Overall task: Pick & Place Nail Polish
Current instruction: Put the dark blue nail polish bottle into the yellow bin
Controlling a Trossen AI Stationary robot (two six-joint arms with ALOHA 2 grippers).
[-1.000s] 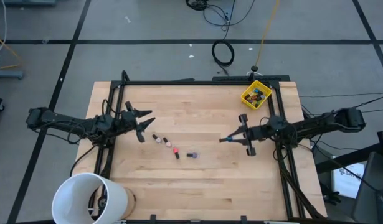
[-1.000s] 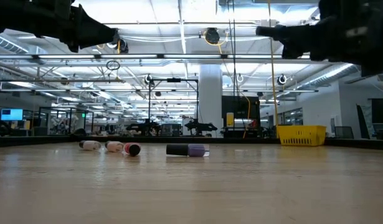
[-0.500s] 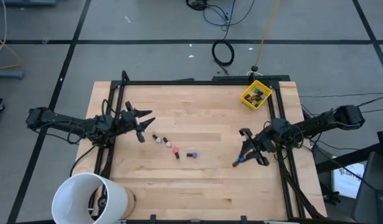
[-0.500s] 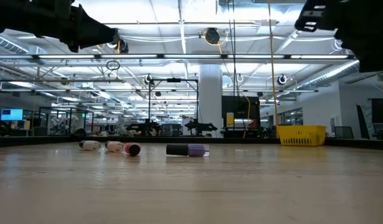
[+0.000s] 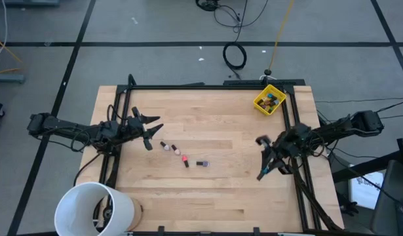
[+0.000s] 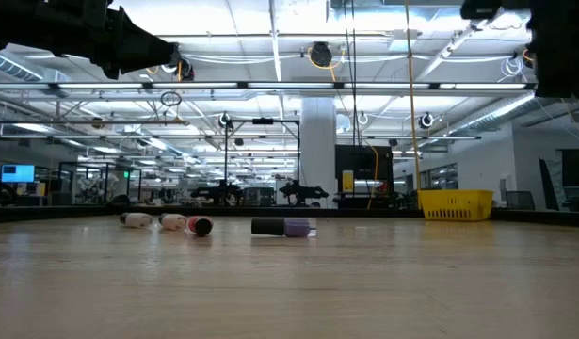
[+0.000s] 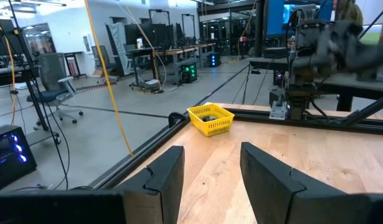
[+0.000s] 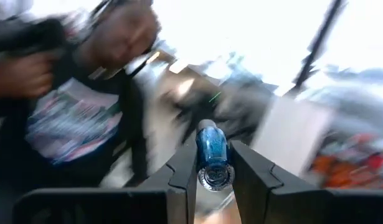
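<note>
held bottle: blue nail polish bottle [image 8: 213,155], pinched betw. the right gripper's two fingers [image 8: 182,177], glittery blue body pointing out ahead of the tips.
right gripper [image 5: 261,172]: clamped on that bottle; in high view sits close in front of its own arm's base, by the table's right rail, tips angled toward table's near edge. Bottle too small to make out there.
loose bottles: short row lying flat on the table [image 5: 214,196], well off to right gripper's far side, nearer the left one – pale bottle [image 5: 164,145], red bottle [image 5: 185,159], purple bottle [image 5: 202,163], maybe one or two more betw. them. Low view confirms all on their sides.
yellow bin [image 5: 269,99]: at far right corner, beyond right gripper along same rail; several bottles already inside, colours mixed.
left gripper [image 5: 149,130]: fingers apart, nothing betw. them; hovers just beside pale end of the row, waiting.
step: transport, judged – bottle in hand, not yet at bin.
next move needs: swing right wrist toward bin, get tips over the opening, not the rim, then release; grip is narrow on a round body, so avoid jerks.
background: blurred person beyond the fingers in right wrist view, clear of table as far as can tell.
white bucket [image 5: 96,208]: off table's near left corner, well away from both grippers.
</note>
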